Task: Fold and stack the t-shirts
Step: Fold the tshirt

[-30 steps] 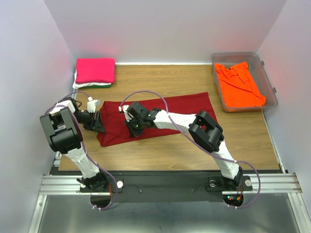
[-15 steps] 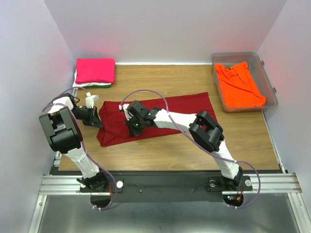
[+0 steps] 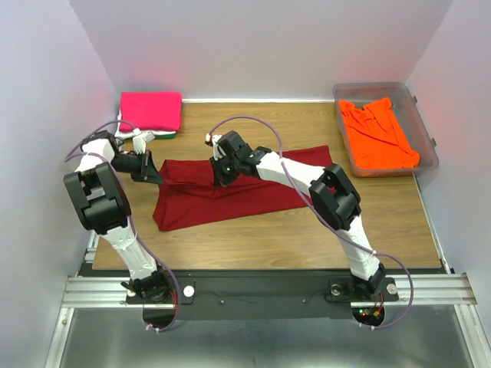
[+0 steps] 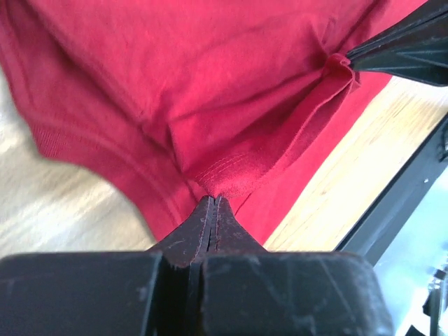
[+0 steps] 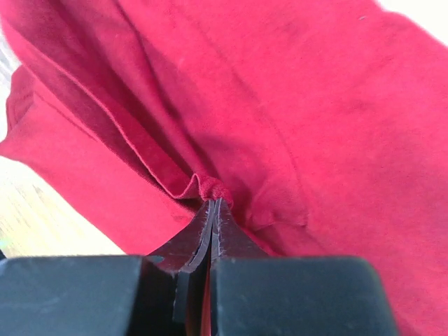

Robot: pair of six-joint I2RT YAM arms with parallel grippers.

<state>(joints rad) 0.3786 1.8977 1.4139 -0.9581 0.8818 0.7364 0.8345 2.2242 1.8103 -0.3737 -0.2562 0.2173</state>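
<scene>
A dark red t-shirt (image 3: 230,195) lies spread across the middle of the wooden table. My left gripper (image 3: 153,173) is shut on its left edge; the left wrist view shows the hem (image 4: 231,178) pinched at the tips of the left gripper (image 4: 212,201). My right gripper (image 3: 222,175) is shut further in on the shirt, a fold of cloth (image 5: 210,187) pinched at the right gripper (image 5: 213,203). A folded hot pink t-shirt (image 3: 150,110) tops a stack at the back left, with white and green cloth (image 3: 146,136) under it. An orange t-shirt (image 3: 376,134) lies crumpled in the tub.
The clear plastic tub (image 3: 420,115) stands at the back right corner. White walls close in the table on the left, back and right. The bare wooden table (image 3: 261,126) shows behind the red shirt and along its front.
Both grippers moved toward the back of the table, lifting a fold of the red shirt with them. The left gripper closed on the shirt's left edge.
</scene>
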